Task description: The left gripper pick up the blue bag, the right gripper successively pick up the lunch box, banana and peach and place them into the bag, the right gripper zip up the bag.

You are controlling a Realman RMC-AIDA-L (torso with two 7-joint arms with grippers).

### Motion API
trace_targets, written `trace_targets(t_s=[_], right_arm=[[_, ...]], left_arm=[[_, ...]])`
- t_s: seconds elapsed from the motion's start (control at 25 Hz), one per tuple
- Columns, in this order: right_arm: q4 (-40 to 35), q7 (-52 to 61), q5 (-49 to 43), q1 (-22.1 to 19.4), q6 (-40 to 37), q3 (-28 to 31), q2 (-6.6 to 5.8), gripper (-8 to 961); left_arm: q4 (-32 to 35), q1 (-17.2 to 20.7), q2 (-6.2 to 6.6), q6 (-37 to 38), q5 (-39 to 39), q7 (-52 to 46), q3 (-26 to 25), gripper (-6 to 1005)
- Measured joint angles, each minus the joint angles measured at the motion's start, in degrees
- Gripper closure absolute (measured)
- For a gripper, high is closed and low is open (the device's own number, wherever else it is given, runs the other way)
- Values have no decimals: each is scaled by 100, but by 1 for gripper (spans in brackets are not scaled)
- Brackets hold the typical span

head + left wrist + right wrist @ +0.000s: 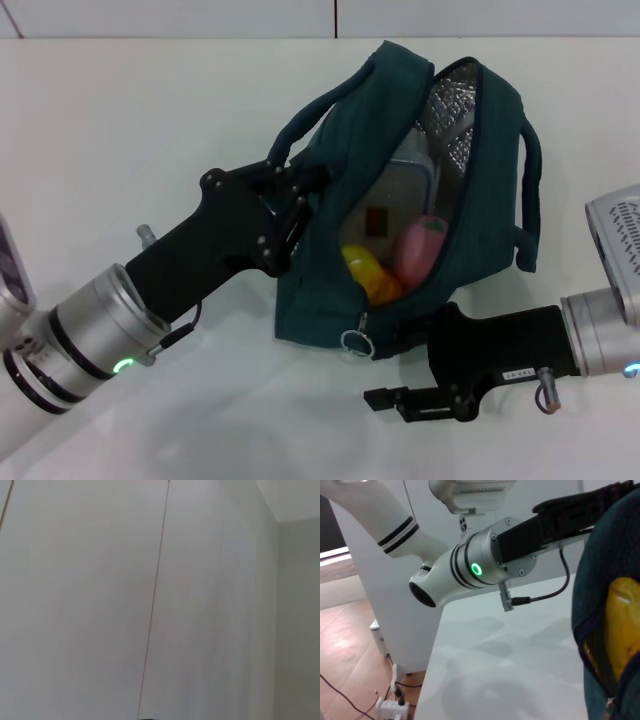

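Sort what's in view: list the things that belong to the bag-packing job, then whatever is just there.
Job:
blue bag, open
lunch box, banana and peach, all inside it
zipper pull
left tool at the bag's side
right tool below the bag

Just there:
white table
floor cables

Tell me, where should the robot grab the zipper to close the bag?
Probably the metal ring pull, hanging at the near end of the blue bag's open zipper. The right hand sits just beside it, so coming from that near side looks easiest.
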Motion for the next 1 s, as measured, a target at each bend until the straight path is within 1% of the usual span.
trace_targets(t_s=[0.2, 0.4, 0.64, 0.88, 1.0], right_arm=[[-7, 37, 156, 8, 47, -22, 22, 443], [-2, 39, 377, 23, 79, -178, 25, 444], [16, 223, 364, 24, 121, -219, 25, 445], [-20, 252, 420, 60, 405, -477, 25, 679], [-21, 253, 527, 81, 530, -499, 24, 791]], left_arm=[[28, 6, -4, 1, 16, 0, 14, 868], [96, 8, 2, 4, 23, 0, 21, 866], [98, 8, 5, 4, 26, 0, 23, 864], [98, 7, 0, 5, 30, 0, 23, 862], [100, 7, 0, 5, 31, 0, 22, 861]])
